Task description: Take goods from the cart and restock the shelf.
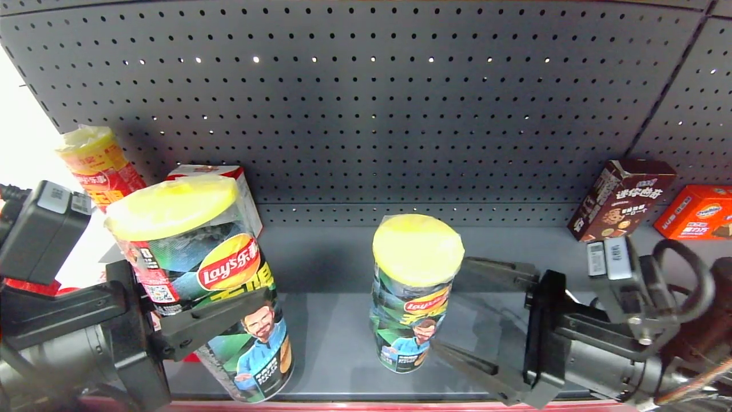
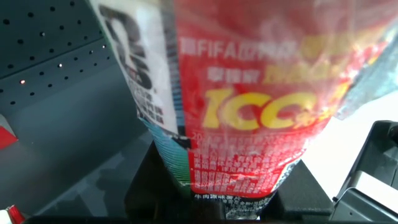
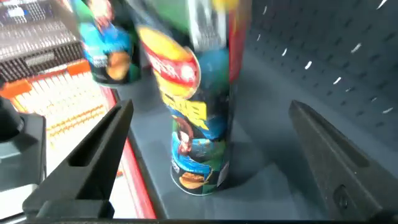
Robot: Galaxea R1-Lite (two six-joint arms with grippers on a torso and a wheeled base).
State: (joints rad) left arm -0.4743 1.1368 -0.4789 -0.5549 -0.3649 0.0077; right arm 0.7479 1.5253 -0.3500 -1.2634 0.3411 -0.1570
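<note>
Nearest the camera is the held chip can [image 1: 226, 266], a tall yellow-lidded tube that the left gripper [image 1: 217, 309] pinches around its middle, one dark finger crossing its front. It sits at the left front of the shelf [image 1: 331, 257], tilted, with its lid leaning left and its base low by the red front strip [image 1: 400, 406]. I cannot tell whether the base touches the deck. The left wrist view shows its glossy film wrap [image 2: 249, 106] bulging loosely above the jaws.

A second chip can [image 1: 414, 297] stands upright in the middle of the shelf. The right gripper [image 1: 449, 302] has its fingers spread wide, one on each side of that can and apparently clear of it.

Behind the held can is a white and red box [image 1: 237, 177], and a yellow and red can [image 1: 100, 163] is farther left. A brown box [image 1: 620, 197] and an orange box [image 1: 695, 212] stand side by side at the right.

The main risk, as I judge it, is release while tilted. Let go at this lean, so near the front strip, the can would likely topple and roll off. The slick wrap could also let it slip in the grip. A crooked withdrawal on the right could clip the standing can and tip it.
</note>
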